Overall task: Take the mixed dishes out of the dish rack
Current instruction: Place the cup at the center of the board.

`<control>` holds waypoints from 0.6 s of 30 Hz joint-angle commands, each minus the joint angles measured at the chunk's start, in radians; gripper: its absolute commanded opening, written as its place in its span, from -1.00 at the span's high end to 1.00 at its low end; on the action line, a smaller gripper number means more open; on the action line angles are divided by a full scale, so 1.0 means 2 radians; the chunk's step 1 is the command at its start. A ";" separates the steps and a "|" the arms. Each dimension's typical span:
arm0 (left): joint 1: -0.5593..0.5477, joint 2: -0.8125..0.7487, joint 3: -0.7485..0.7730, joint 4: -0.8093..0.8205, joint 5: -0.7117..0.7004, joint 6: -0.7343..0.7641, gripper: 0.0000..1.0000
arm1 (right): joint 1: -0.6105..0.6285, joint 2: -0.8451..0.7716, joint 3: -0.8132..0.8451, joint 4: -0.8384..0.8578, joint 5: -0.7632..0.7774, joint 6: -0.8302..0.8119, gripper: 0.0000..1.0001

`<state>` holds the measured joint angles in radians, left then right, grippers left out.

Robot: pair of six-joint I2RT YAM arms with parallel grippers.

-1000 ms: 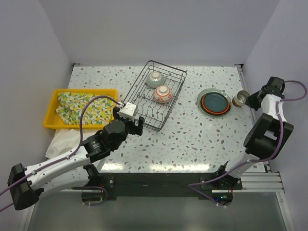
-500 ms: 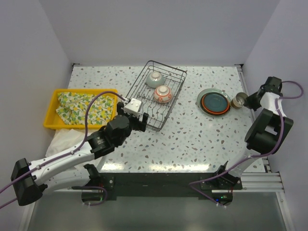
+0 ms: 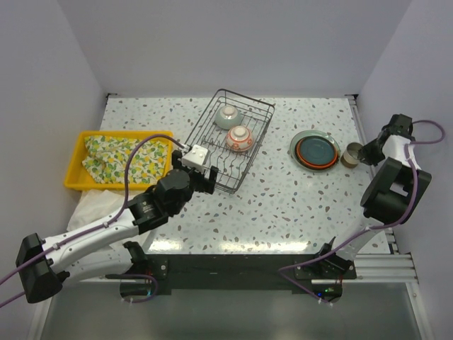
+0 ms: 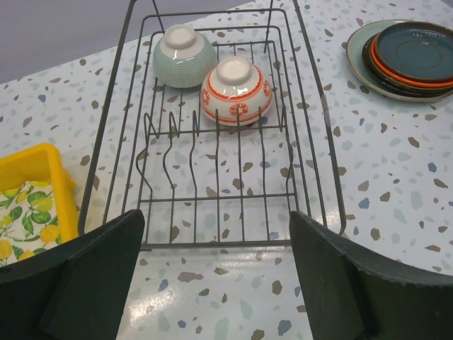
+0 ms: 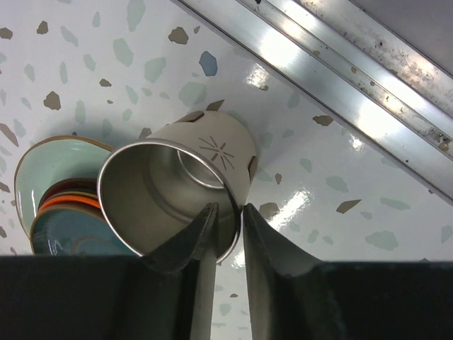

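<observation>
The black wire dish rack (image 3: 249, 105) (image 4: 212, 200) holds a celadon bowl (image 3: 228, 115) (image 4: 184, 55) and a red-patterned white bowl (image 3: 240, 138) (image 4: 236, 88), both upside down. My left gripper (image 3: 205, 173) (image 4: 218, 219) hovers open just before the rack's near end, holding nothing. A stack of plates (image 3: 316, 150) (image 5: 64, 198) lies to the right of the rack. The beige cup (image 3: 352, 154) (image 5: 212, 152) stands beside that stack. My right gripper (image 3: 368, 150) (image 5: 230, 209) straddles the cup's rim, one finger inside and one outside, the jaws slightly parted.
A yellow tray (image 3: 74, 173) with a lemon-patterned cloth (image 3: 120, 157) sits at the left, a white cloth (image 3: 92, 205) below it. An aluminium rail (image 5: 340, 85) runs along the table's right edge, close to the cup.
The right gripper has lowered the cup onto the table by the plates and eased its jaws apart. The left arm shifted only slightly at the rack's near end, then held still.
</observation>
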<state>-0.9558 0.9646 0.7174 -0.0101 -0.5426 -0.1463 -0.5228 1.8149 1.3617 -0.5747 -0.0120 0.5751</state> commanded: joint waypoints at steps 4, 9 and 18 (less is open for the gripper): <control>0.002 -0.017 0.009 0.012 0.003 -0.013 -0.77 | -0.002 -0.058 -0.009 0.006 0.009 -0.019 0.14; 0.002 -0.017 0.009 0.011 0.006 -0.011 -0.78 | 0.002 -0.114 -0.048 0.022 0.008 -0.020 -0.18; 0.002 -0.005 0.010 0.017 0.028 -0.008 -0.77 | 0.095 -0.227 -0.109 0.060 0.004 -0.021 -0.78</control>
<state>-0.9558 0.9466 0.7174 -0.0170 -0.5133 -0.1547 -0.4397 1.4277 1.1706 -0.5179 -0.0113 0.5419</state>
